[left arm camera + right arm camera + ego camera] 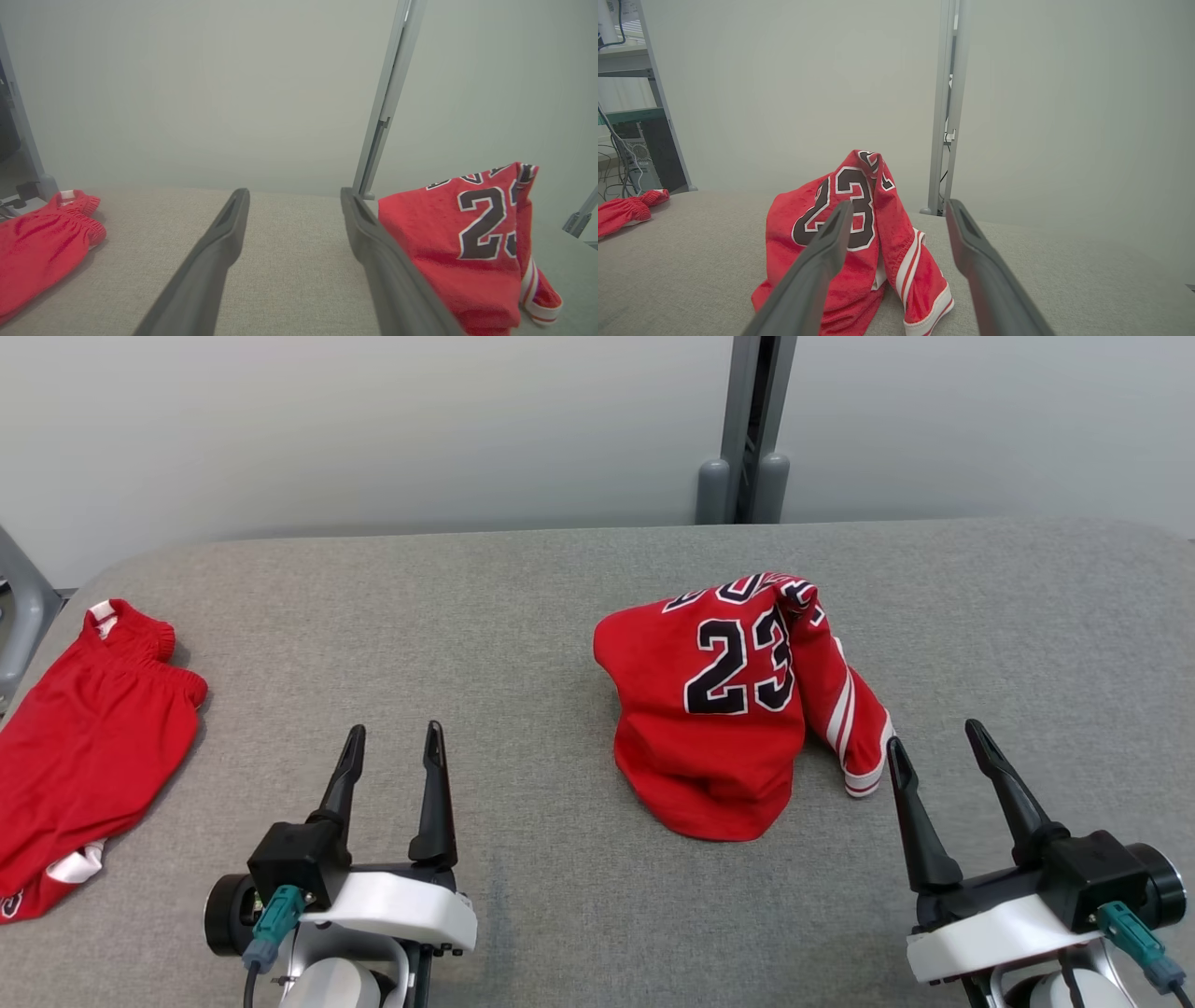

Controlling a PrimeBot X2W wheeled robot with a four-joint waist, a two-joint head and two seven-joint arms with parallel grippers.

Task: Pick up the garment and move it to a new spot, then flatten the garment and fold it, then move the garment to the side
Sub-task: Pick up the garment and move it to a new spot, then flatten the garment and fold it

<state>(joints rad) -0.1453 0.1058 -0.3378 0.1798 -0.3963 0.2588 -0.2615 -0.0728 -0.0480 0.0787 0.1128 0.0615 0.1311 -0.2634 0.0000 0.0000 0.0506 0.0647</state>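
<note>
The garment (724,709) is a red jersey with a black 23, crumpled in a heap on the grey table (523,616), right of centre. It also appears at the right of the left wrist view as the garment (472,242) and in the middle of the right wrist view as the garment (850,233). My left gripper (393,739) stands open near the front edge, well left of the heap, with nothing between its fingers (219,242). My right gripper (934,737) is open too, just right of the jersey's striped hem, apart from it, its fingers (971,247) bare.
A second red piece, shorts (89,747), lies at the table's far left edge and is seen as shorts (42,242) from the left wrist. A grey post (747,429) stands behind the table against the pale wall. Shelving with cables (626,140) is off to the left.
</note>
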